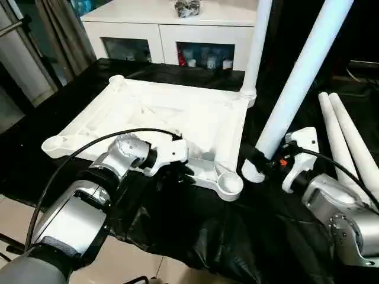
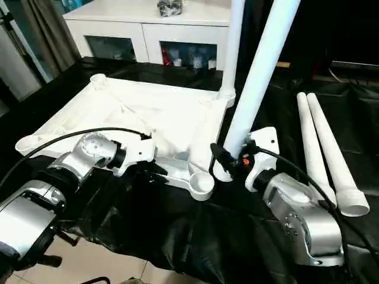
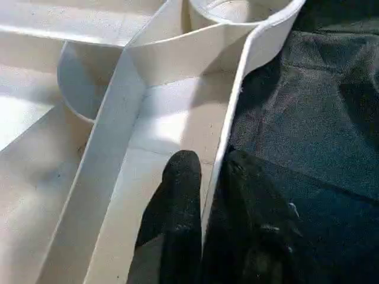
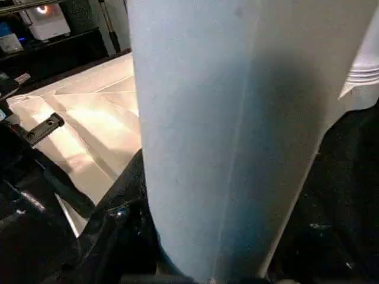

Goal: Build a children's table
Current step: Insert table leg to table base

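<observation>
The left gripper (image 3: 204, 177) pinches the near rim of the upturned white tabletop (image 1: 172, 115) on the black cloth (image 1: 195, 231), one finger (image 3: 180, 183) inside the wall and one outside, while the right gripper (image 1: 260, 161) clasps a tilted white leg (image 1: 302, 77) just beside the near corner socket (image 1: 229, 186), with two spare legs (image 2: 323, 151) lying beyond it.

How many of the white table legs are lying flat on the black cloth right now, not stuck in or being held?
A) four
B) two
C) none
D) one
B: two loose legs lie side by side on the black cloth; another leg stands upright in a far corner of the tabletop, and the right gripper holds the tilted leg.
</observation>
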`<state>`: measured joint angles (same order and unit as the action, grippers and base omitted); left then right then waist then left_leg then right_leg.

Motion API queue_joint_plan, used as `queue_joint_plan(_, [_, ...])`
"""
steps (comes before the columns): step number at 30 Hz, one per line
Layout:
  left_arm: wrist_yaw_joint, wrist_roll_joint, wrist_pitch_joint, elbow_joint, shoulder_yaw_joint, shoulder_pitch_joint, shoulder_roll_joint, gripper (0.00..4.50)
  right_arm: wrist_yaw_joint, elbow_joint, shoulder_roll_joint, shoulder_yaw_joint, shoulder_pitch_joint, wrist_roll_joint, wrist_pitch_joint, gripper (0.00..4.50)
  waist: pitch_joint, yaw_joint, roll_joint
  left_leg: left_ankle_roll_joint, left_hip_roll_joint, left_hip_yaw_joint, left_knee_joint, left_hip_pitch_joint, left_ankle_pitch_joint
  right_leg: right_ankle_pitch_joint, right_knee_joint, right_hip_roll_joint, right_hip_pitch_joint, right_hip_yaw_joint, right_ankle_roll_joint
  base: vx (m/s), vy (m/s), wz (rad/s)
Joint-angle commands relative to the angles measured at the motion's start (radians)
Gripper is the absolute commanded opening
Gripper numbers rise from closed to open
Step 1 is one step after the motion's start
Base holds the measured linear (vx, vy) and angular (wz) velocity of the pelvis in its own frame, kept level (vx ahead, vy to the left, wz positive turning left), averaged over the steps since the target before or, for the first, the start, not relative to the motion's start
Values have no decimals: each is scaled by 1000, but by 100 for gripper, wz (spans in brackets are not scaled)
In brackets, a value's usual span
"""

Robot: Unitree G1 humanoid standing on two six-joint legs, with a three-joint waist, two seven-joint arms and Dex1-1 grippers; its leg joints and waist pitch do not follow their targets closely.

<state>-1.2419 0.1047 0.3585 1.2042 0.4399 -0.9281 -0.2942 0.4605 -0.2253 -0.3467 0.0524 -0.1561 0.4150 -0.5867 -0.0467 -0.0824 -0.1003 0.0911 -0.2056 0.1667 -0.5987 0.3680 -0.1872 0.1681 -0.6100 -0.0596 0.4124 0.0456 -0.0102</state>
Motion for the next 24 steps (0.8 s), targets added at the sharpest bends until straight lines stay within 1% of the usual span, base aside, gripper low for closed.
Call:
queue_joint_plan(1, [16, 29, -4, 35, -5, -13, -7, 39, 11, -14, -1, -19, -22, -12, -2, 191, 72, 0, 14, -26, 4, -2, 57, 2, -134, 259, 86, -57, -72, -31, -149, 0, 0, 0])
queue_joint_plan(2, [24, 31, -10, 39, -7, -14, -7, 39, 13, -11, 0, -22, -26, -12, -3, 191, 72, 2, 15, -26, 4, -2, 57, 3, -131, 255, 85, -58, -74, -31, -151, 0, 0, 0])
queue_joint_plan(3, [25, 24, -21, 40, -16, -14, -3, 29, 15, -9, -1, -25, -30, -12, -3, 191, 72, 2, 15, -26, 4, -2, 57, 3, -131, 255, 85, -58, -74, -31, -151, 0, 0, 0])
queue_joint_plan(5, [23, -15, -81, 41, -55, -15, 13, 23, 27, 2, -3, -39, -50, -10, -8, 191, 73, 8, 18, -31, 5, -1, 55, 4, -121, 237, 81, -59, -75, -31, -167, 0, 0, 0])
queue_joint_plan(7, [25, -45, -124, 34, -86, -12, 28, 14, 43, 17, -8, -55, -67, -11, -12, 191, 72, 14, 18, -37, 6, -1, 54, 6, -117, 231, 81, -59, -76, -30, -177, 0, 0, 0])
queue_joint_plan(8, [34, -60, -140, 27, -102, -8, 35, 8, 51, 29, -11, -67, -77, -17, -11, 191, 73, 15, 28, -42, 7, 0, 53, 7, -113, 225, 82, -59, -78, -30, -181, 0, 0, 0])
queue_joint_plan(9, [42, -67, -146, 24, -110, -6, 39, 4, 56, 38, -13, -74, -83, -22, -10, 191, 73, 15, 24, -44, 7, -1, 53, 8, -110, 218, 78, -59, -78, -30, -189, 0, 0, 0])
queue_joint_plan(10, [49, -75, -155, 21, -123, -2, 46, 0, 59, 51, -14, -83, -91, -32, -3, 191, 73, 19, 22, -48, 7, 0, 52, 7, -106, 212, 80, -58, -76, -29, -193, 0, 0, 0])
queue_joint_plan(11, [52, -78, -161, 21, -131, -1, 50, 0, 60, 59, -15, -88, -95, -38, 2, 191, 73, 18, 22, -53, 7, 1, 50, 6, -109, 213, 83, -58, -75, -30, -196, 0, 0, 0])
queue_joint_plan(12, [48, -79, -165, 4, -132, 17, 56, 0, 61, 87, -10, -95, -111, -47, 14, 191, 72, 18, 37, -56, 8, 2, 51, 8, -107, 213, 83, -57, -77, -30, -194, 0, 0, 0])
queue_joint_plan(13, [40, -81, -174, -24, -130, 45, 64, 0, 65, 132, -5, -108, -134, -61, 29, 191, 73, 17, 28, -60, 5, 1, 52, 7, -103, 214, 80, -60, -75, -29, -202, 0, 0, 0])
queue_joint_plan(14, [39, -80, -178, -38, -130, 58, 66, 0, 70, 149, -7, -117, -141, -70, 37, 191, 73, 19, 27, -60, 5, 1, 52, 6, -107, 218, 80, -59, -74, -29, -204, 0, 0, 0])
queue_joint_plan(15, [39, -80, -178, -38, -130, 58, 66, 0, 70, 149, -7, -117, -141, -70, 37, 191, 72, 19, 27, -61, 5, 2, 52, 6, -111, 223, 82, -58, -73, -29, -204, 0, 0, 0])
queue_joint_plan(16, [45, -75, -177, -54, -132, 72, 67, 0, 74, 169, -9, -126, -148, -83, 47, 191, 71, 16, 25, -62, 2, 3, 52, 3, -119, 241, 84, -60, -70, -31, -200, 0, 0, 0])
queue_joint_plan(17, [47, -73, -176, -58, -132, 75, 67, 0, 74, 174, -9, -128, -150, -86, 50, 191, 71, 11, 37, -61, 2, 2, 53, 4, -114, 248, 80, -60, -72, -31, -192, 0, 0, 0])
queue_joint_plan(18, [53, -70, -174, -65, -133, 82, 66, 0, 74, 185, -9, -131, -154, -92, 56, 191, 71, 10, 33, -61, 1, 3, 54, 3, -112, 251, 82, -61, -71, -31, -188, 0, 0, 0])
queue_joint_plan(19, [57, -62, -170, -76, -131, 91, 62, 0, 75, 207, -5, -133, -163, -99, 67, 191, 71, 7, 40, -61, -2, 1, 55, 3, -110, 249, 78, -62, -70, -32, -185, 0, 0, 0])
queue_joint_plan(20, [60, -54, -163, -85, -127, 99, 58, 0, 76, 227, -2, -135, -172, -105, 75, 191, 71, 7, 41, -60, -3, 2, 56, 2, -110, 248, 79, -62, -68, -32, -185, 0, 0, 0])
queue_joint_plan(21, [61, -47, -152, -92, -122, 105, 54, 0, 78, 242, 1, -136, -179, -109, 82, 191, 70, 7, 39, -59, -4, 2, 56, 3, -113, 249, 80, -63, -68, -32, -183, 0, 0, 0])
queue_joint_plan(22, [60, -41, -145, -97, -119, 109, 51, 0, 80, 255, 3, -138, -186, -112, 87, 191, 70, 8, 46, -59, -3, 3, 56, 4, -114, 250, 80, -63, -68, -32, -182, 0, 0, 0])
queue_joint_plan(23, [61, -41, -145, -98, -120, 109, 51, 0, 81, 258, 4, -138, -187, -111, 86, 191, 70, 6, 41, -58, -3, 3, 57, 2, -116, 254, 80, -64, -66, -33, -181, 0, 0, 0])
queue_joint_plan(24, [63, -40, -145, -100, -122, 111, 50, 0, 84, 266, 6, -139, -191, -110, 85, 191, 70, 6, 45, -58, -3, 3, 57, 2, -113, 247, 78, -63, -68, -33, -180, 0, 0, 0])
